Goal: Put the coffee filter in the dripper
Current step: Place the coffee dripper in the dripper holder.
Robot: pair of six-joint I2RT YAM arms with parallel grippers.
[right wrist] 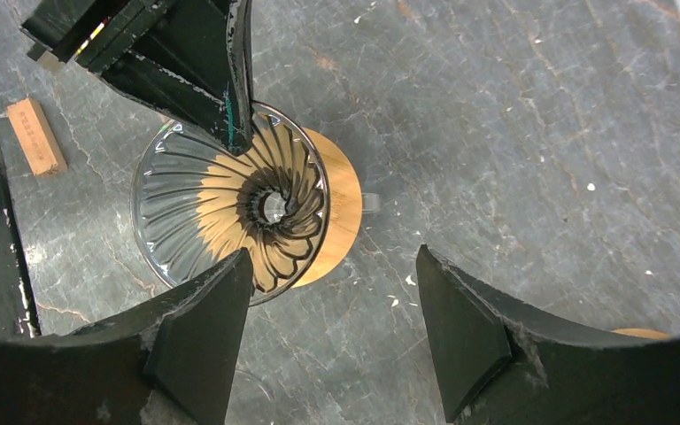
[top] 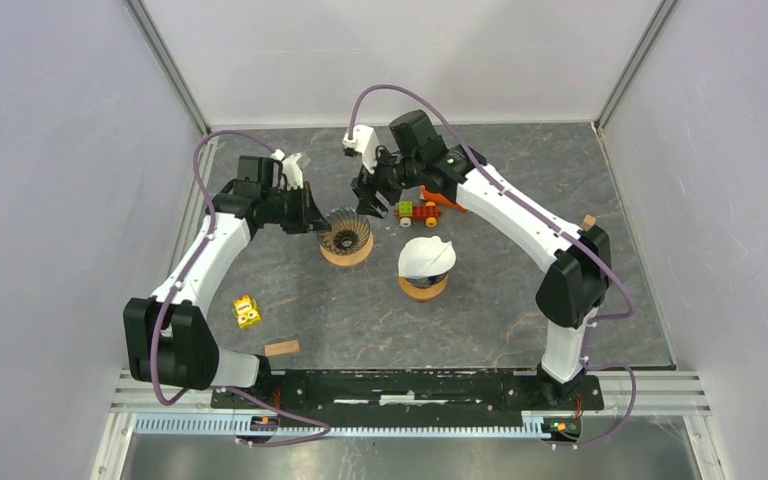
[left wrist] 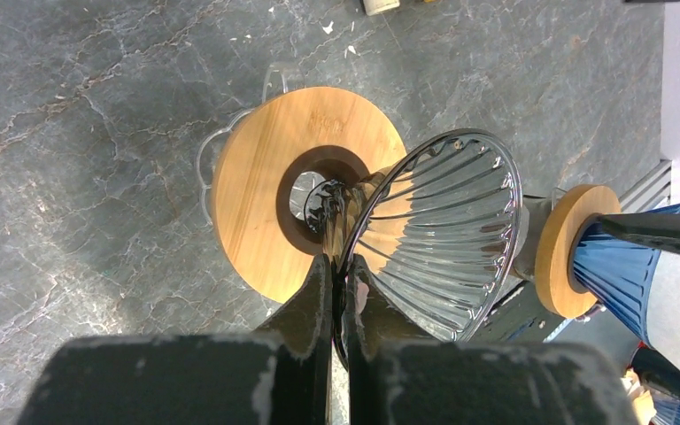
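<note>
Grey table (top: 520,300): left fingers (left wrist: 314,301) pinch dripper (left wrist: 443,230) rim; right fingers (right wrist: 204,328) spread, empty.

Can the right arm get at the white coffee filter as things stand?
Probably yes: the right gripper is open and empty, the coffee filter sits uncovered nearby, and the left gripper grips the rim of the glass dripper.

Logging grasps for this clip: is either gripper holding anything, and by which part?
The left gripper is shut on the glass dripper, pinching its rim. The right gripper is open above it, holding nothing.
</note>
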